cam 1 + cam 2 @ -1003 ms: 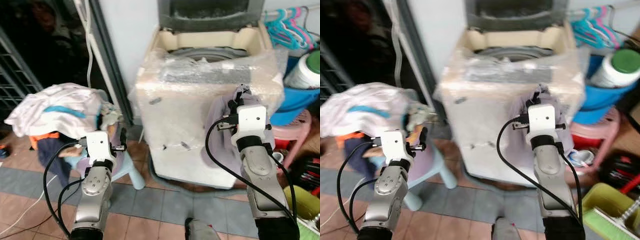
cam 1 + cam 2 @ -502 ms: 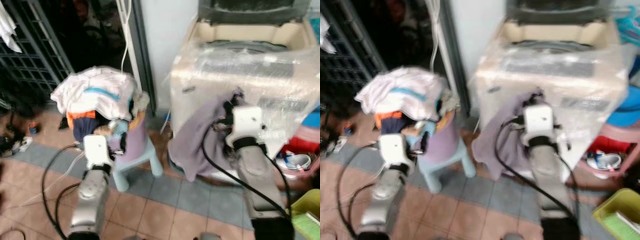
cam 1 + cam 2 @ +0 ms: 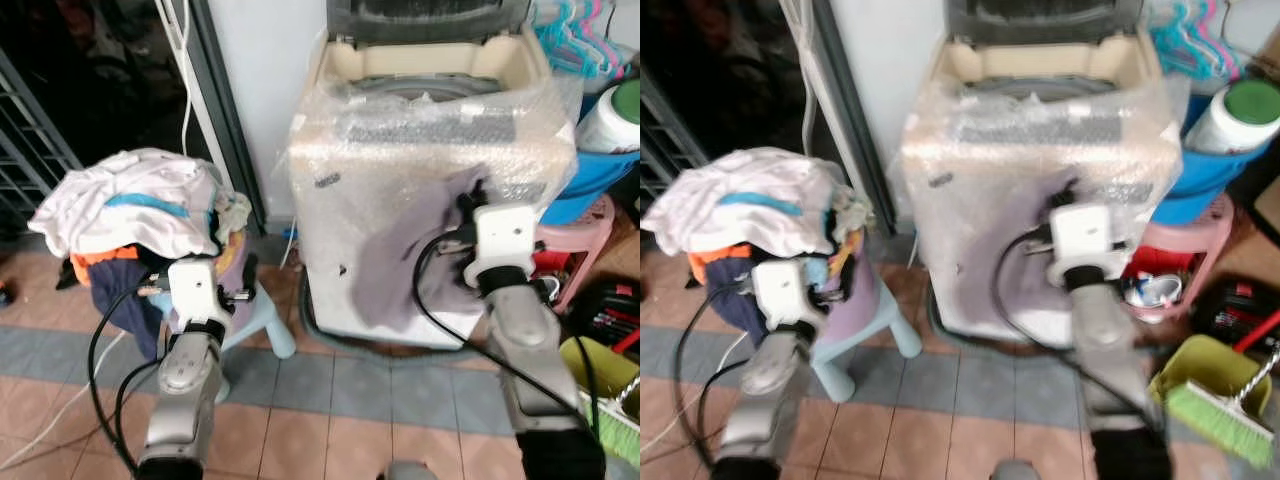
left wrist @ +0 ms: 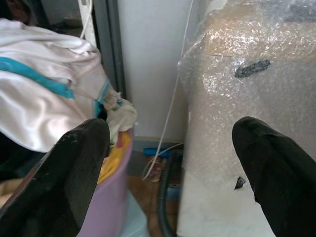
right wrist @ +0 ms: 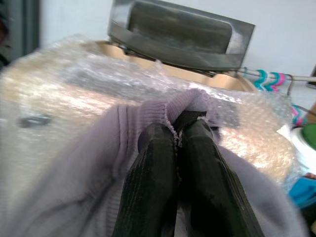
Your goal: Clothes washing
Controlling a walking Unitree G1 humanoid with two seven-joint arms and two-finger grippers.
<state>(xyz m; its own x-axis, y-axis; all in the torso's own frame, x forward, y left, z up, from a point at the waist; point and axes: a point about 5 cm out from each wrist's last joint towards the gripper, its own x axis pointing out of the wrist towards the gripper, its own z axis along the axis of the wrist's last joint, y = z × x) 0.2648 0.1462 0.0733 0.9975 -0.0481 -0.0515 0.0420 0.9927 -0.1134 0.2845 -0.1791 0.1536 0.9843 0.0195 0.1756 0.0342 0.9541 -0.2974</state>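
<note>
While the lid is already up on the washing machine (image 3: 430, 150), nothing is inside it yet as far as I can tell, so I'd call this the early part of the job.

Nearest the robot, the left gripper (image 4: 173, 173) hangs low on the left with its fingers spread wide and nothing between them. It sits just in front of the lilac basket (image 3: 238, 275) on a pale blue stool (image 3: 262, 325).

On the right, the right gripper (image 5: 180, 133) has its fingers pinched tight on a fold of a purple-grey garment (image 3: 400, 255). The rest of that cloth drapes down across the front of the washer, which is wrapped in bubble wrap (image 3: 440, 125). The gripper is just below the machine's top edge, so my guess is it needs to lift up and over the rim before letting go into the drum (image 3: 425, 85).

Further left, the basket is heaped with the laundry pile (image 3: 135, 210): white stuff on top, orange and dark blue underneath. So plenty left to move.

Far right there's a blue tub (image 3: 600, 190) with a white jug (image 3: 615, 120), hangers (image 3: 575, 45) behind, plus a pink stool (image 3: 580, 245).
</note>
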